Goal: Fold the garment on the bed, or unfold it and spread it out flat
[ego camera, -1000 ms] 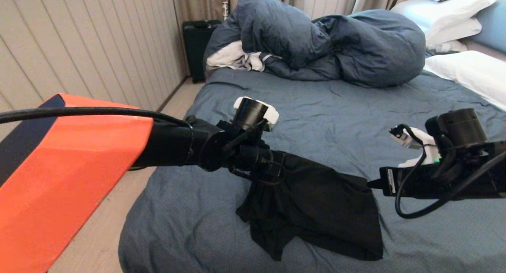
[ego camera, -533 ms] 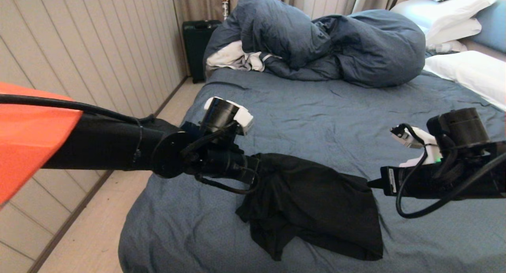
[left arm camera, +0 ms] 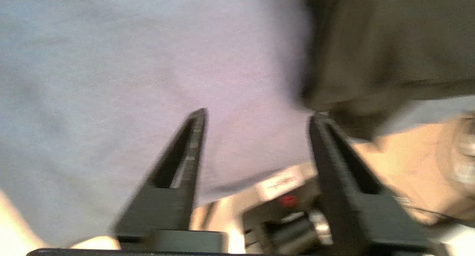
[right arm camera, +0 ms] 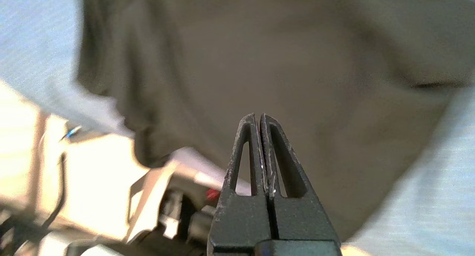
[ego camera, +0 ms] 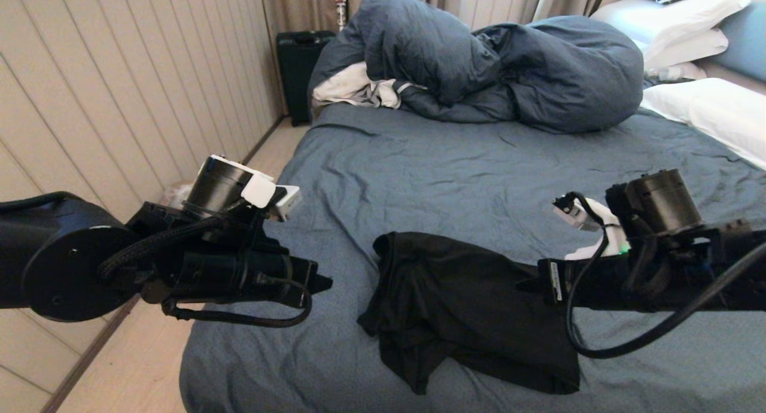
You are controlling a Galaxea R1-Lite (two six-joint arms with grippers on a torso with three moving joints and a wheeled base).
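The garment (ego camera: 473,317), a black T-shirt, lies crumpled near the front edge of the bed (ego camera: 455,179), its print hidden. My left gripper (ego camera: 323,281) hovers over the bed's left edge, a hand's width left of the garment, open with nothing between its fingers (left arm camera: 193,137). From the left wrist, the gripper (left arm camera: 258,114) has blue sheet behind it and the garment (left arm camera: 389,44) off to one side. My right gripper (ego camera: 526,281) is shut and empty, just above the garment's right part. The right wrist view has this gripper (right arm camera: 258,117) over the dark fabric (right arm camera: 297,55).
A bulky slate-blue duvet (ego camera: 479,60) and a small white-grey cloth (ego camera: 353,87) lie heaped at the far end. White pillows (ego camera: 712,108) sit at the right. A black case (ego camera: 299,66) stands by the panelled wall (ego camera: 119,102). Bare floor (ego camera: 137,365) runs along the bed's left.
My left arm has pulled back to the left, off the garment, whose left corner now lies free on the sheet. My right gripper has shifted a little left over the fabric.
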